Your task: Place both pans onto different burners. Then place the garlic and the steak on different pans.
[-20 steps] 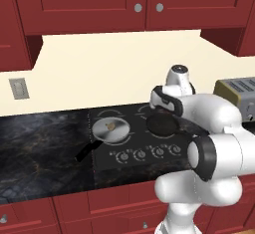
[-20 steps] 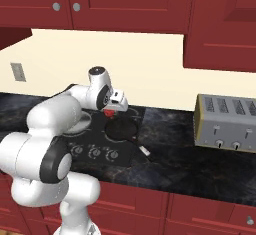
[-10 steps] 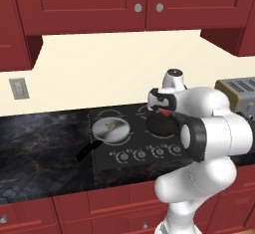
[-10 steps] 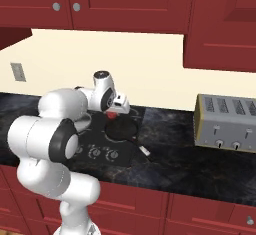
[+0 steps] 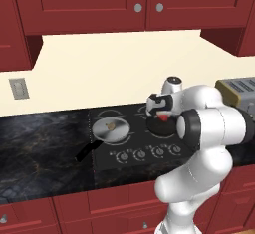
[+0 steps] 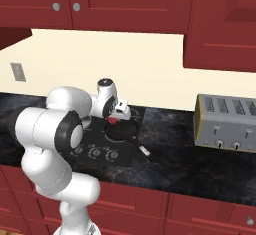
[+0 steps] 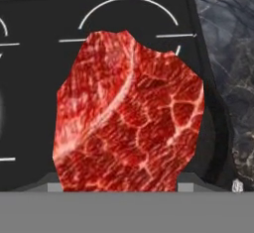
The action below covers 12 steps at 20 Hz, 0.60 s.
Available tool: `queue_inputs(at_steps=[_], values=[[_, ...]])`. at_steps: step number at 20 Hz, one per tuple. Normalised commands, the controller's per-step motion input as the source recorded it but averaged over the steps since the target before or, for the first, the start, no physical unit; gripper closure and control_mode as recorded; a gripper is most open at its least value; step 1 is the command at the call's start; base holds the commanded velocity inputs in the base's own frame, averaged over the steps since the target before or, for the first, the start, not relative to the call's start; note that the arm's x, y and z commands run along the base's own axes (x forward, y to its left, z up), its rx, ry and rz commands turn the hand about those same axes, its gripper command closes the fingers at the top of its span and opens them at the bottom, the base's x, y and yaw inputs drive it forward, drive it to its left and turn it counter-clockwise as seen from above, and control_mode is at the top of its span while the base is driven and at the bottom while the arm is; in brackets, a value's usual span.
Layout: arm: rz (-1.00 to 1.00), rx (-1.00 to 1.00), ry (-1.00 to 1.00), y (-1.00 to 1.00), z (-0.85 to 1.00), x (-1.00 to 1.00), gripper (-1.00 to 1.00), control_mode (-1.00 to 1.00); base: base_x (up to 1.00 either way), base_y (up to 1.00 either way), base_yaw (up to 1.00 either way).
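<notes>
My gripper [image 5: 161, 113] is shut on the steak [image 7: 129, 118], a red marbled slab that hangs between the fingertips [image 7: 191, 181]. It hovers just above the black pan [image 6: 123, 131], which sits on a right burner with its light-tipped handle pointing to the counter's front. The steak [image 6: 114, 121] shows as a small red bit under the hand. The silver pan [image 5: 111, 129] rests on a left burner, black handle toward the front left, with the tan garlic [image 5: 110, 126] inside. A white burner ring [image 7: 129, 6] lies beyond the steak.
The black cooktop [image 5: 105, 159] has a row of knobs [image 5: 146, 153] along its front edge. A silver toaster [image 6: 226, 122] stands on the dark marble counter to the right. Red cabinets hang above and a wall outlet [image 5: 17, 88] is at the left.
The gripper has come down a little with the steak, closer to the black pan, and the arm's elbow has swung. Both pans and the garlic have stayed put.
</notes>
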Motion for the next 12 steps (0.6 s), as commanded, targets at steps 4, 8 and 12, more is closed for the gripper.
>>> queue_inputs(at_steps=[4,8,12], values=[[0.0,0.05,0.0,-0.07,-0.28,0.09,1.0,-1.0,0.0,0.0,0.0],[0.0,0.0,0.0,-0.14,-0.12,0.1,1.0,-1.0,0.0,0.0,0.0],[0.0,0.0,0.0,-0.1,-0.17,0.06,1.0,-1.0,0.0,0.0,0.0]])
